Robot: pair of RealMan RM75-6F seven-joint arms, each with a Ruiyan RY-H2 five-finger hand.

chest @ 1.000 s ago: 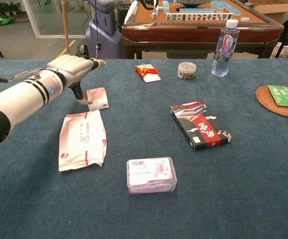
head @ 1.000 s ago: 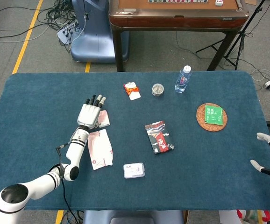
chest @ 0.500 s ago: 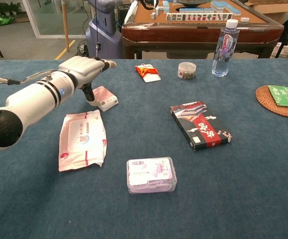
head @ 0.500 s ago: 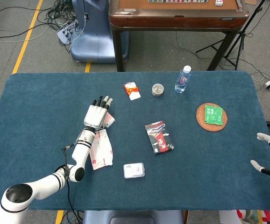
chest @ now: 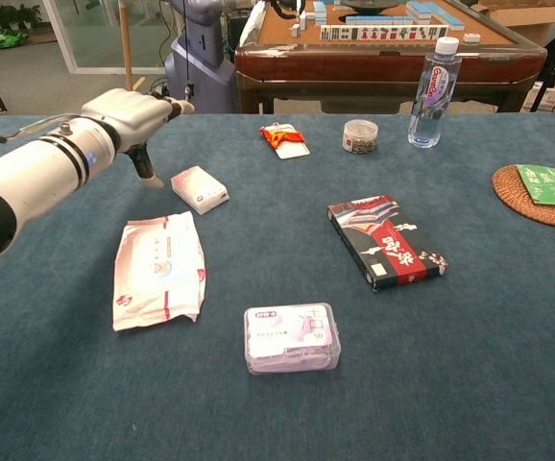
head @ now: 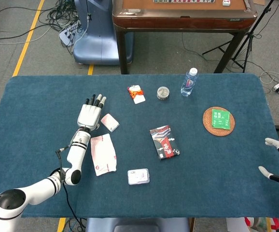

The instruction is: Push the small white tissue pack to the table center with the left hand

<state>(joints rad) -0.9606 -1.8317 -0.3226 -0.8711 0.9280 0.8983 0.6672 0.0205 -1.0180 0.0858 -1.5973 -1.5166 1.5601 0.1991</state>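
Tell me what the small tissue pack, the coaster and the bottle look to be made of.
Tissue pack: thin, slightly shiny plastic film, judging by its soft printed wrapper. Coaster: woven fibre, probably rattan or straw; brown ringed texture, matte. Bottle: clear glossy plastic; background shows through, white cap.

1. The water bottle [chest: 432, 89] carries a pink and blue label with lettering running up it; the letters are too small to make out.
2. The green packet [head: 221, 119] on the woven coaster [head: 210, 126] shows white characters, not legible.
3. The dark box [chest: 385, 240] with red and white patterning bears large white characters on its red band.
4. The clear plastic case [chest: 292, 337] has faint pale print on its lid, unreadable.
5. The large flat wipes pack [chest: 159, 268] shows pink markings, none readable.
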